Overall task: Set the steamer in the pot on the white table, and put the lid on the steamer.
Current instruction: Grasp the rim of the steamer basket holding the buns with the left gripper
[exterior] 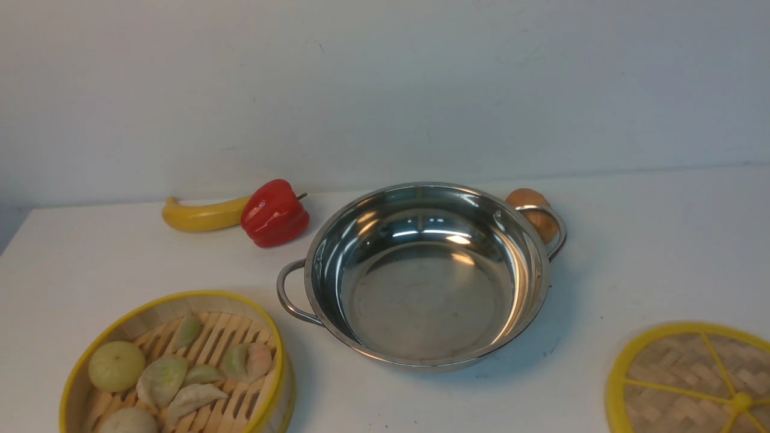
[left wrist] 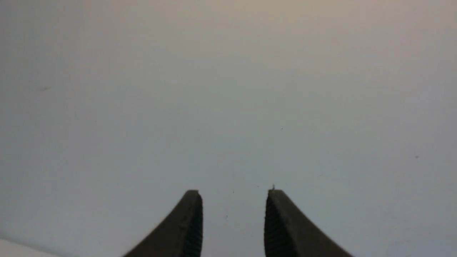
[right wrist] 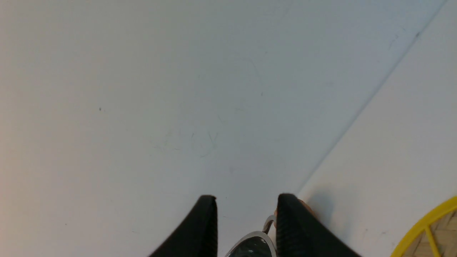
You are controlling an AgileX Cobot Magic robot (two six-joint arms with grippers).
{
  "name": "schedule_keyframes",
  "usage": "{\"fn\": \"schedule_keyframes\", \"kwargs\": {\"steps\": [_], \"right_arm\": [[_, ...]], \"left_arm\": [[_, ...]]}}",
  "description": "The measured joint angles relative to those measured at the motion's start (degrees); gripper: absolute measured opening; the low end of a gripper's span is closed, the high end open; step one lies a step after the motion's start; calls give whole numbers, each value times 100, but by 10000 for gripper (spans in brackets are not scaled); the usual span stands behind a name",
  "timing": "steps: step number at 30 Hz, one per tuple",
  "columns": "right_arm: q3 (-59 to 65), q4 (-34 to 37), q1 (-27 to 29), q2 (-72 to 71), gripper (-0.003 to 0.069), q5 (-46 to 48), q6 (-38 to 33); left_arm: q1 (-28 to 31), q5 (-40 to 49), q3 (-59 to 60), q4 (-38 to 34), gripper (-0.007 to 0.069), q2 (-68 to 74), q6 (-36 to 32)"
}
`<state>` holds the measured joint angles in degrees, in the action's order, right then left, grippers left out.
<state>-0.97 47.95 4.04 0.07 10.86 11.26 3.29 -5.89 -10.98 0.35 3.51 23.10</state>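
Note:
The shiny steel pot (exterior: 424,273) stands empty in the middle of the white table (exterior: 649,252). The steamer (exterior: 180,370), a yellow-rimmed bamboo basket holding dumplings and buns, sits at the front left. The woven lid (exterior: 692,379) lies flat at the front right, partly cut off by the frame edge. Neither arm shows in the front view. My left gripper (left wrist: 234,194) is open and faces a plain pale wall, with nothing between its fingers. My right gripper (right wrist: 247,200) is open, held above the table; past its fingers I see a sliver of the pot (right wrist: 251,244) and the lid (right wrist: 432,232).
A yellow banana (exterior: 201,215) and a red bell pepper (exterior: 275,213) lie at the back left of the table. A brown onion (exterior: 532,210) sits behind the pot's right handle. A pale wall rises behind the table.

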Motion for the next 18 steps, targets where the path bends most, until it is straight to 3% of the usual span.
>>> {"fn": "schedule_keyframes", "kwargs": {"steps": [6, 15, 18], "right_arm": [[-12, 0, 0, 0, 249, 80, 0], [-12, 17, 0, 0, 249, 635, -21], [-12, 11, 0, 0, 249, 844, -117]], "left_arm": [[0, 2319, -1588, 322, 241, 1645, -138], [0, 5828, -3830, 531, 241, 4500, -1736], [0, 6399, -4229, 561, 241, 5243, -2009]]}}
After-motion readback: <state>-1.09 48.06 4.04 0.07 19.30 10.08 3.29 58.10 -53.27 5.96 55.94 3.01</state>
